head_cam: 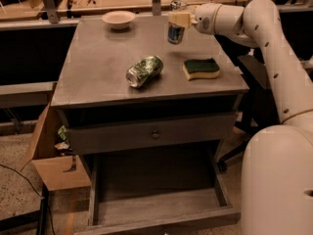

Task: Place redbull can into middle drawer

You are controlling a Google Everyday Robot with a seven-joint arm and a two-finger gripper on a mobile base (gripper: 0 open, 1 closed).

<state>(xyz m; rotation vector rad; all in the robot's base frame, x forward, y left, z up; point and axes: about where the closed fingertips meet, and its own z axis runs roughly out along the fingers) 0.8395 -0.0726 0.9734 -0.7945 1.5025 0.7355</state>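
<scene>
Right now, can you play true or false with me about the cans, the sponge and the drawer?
1. The gripper is holding the redbull can at the back of the table. True.
2. The green can is standing up straight. False: it lies on its side, dented, near the middle of the table.
3. The middle drawer is pulled open. True.
4. The sponge is inside the middle drawer. False: it lies on the table, to the right of the green can.
</scene>
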